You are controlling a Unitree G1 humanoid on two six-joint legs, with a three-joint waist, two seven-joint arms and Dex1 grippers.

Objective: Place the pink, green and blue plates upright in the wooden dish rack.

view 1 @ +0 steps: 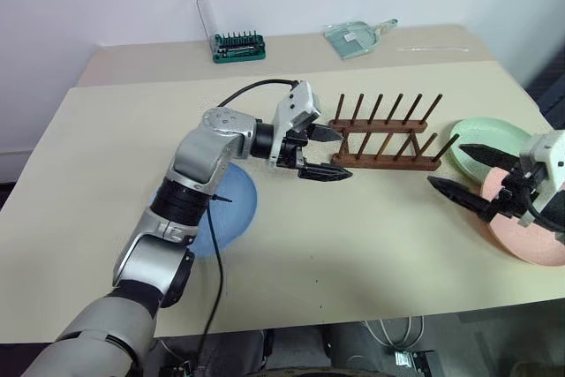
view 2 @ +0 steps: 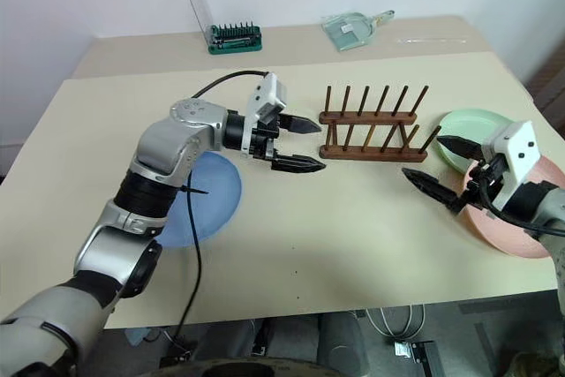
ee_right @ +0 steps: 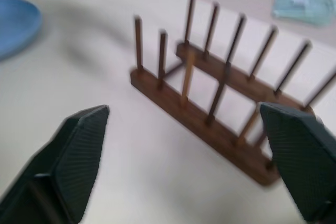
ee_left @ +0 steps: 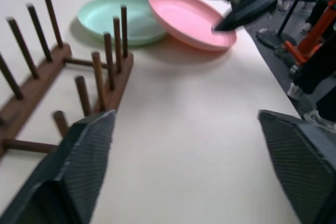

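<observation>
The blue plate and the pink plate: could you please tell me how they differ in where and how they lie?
The blue plate lies alone on the robot's left of the rack, partly under the left arm; the pink plate lies on the right, beside the green plate. Those two touch. The left hand hovers past the blue plate, near the rack; the right hand is above the pink plate's side. The blue plate lies flat, the pink one tilted, its edge on the green plate; neither is racked.
</observation>
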